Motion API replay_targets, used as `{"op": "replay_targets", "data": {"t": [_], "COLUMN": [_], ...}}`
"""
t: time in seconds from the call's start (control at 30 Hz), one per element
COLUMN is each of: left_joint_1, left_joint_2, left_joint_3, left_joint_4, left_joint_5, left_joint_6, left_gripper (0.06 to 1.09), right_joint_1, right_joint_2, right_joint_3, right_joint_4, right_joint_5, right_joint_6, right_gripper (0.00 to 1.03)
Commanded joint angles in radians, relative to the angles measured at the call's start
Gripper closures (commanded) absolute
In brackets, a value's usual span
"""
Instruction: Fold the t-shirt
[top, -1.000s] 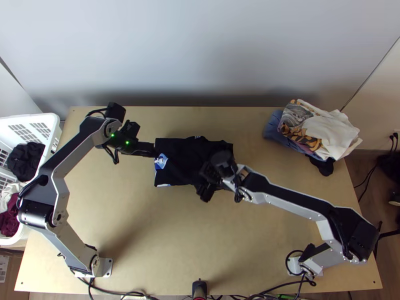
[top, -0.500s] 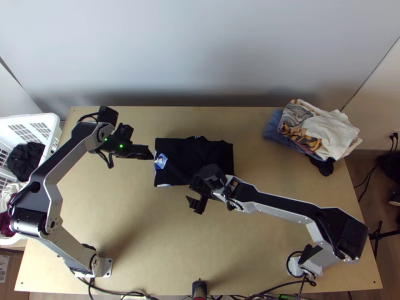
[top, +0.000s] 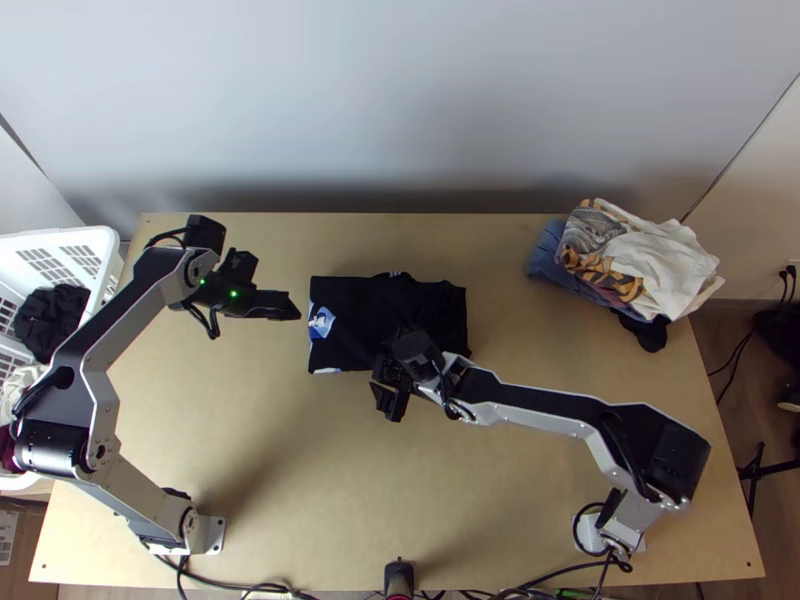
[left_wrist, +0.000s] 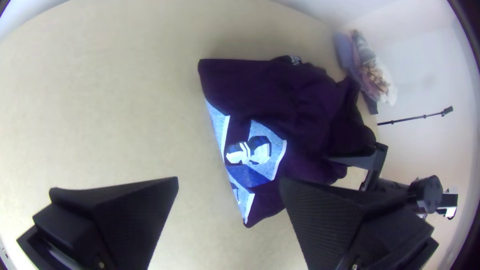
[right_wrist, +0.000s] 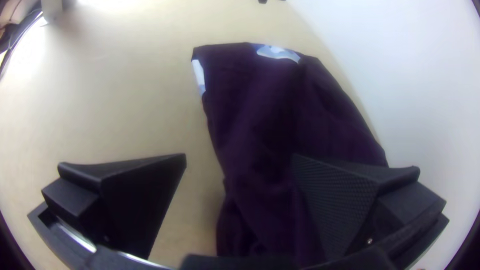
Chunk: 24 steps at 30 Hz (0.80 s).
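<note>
Left pincer is hovering over the surface, its fingers spreading wide apart, just left of the dark t-shirt! And that shirt is lying folded but rumpled on the surface's far half, near the middle, showing a blue-and-white print by its left edge. Over its near edge, the right pincer is holding its fingers well apart, while a clothes pile is sitting far right.
</note>
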Motion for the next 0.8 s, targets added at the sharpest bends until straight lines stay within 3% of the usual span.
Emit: {"op": "replay_targets", "data": {"t": [0.0,0.63,0.7,0.77], "left_joint_1": [0.013,0.032,0.032,0.032], "left_joint_2": [0.001,0.021,0.024,0.026], "left_joint_3": [0.000,0.017,0.022,0.022], "left_joint_4": [-0.002,-0.003,-0.003,-0.003], "left_joint_5": [0.001,0.007,0.010,0.010], "left_joint_6": [0.011,0.025,0.023,0.023], "left_gripper": [0.10,0.10,0.10,0.10], "right_joint_1": [-0.015,-0.120,-0.133,-0.140], "right_joint_2": [0.052,0.191,0.213,0.226], "right_joint_3": [0.004,0.130,0.164,0.188], "right_joint_4": [0.018,0.046,0.043,0.032], "right_joint_5": [0.007,0.008,0.014,0.016], "right_joint_6": [-0.017,-0.046,-0.034,-0.032], "right_gripper": [0.05,0.05,0.15,0.32]}}
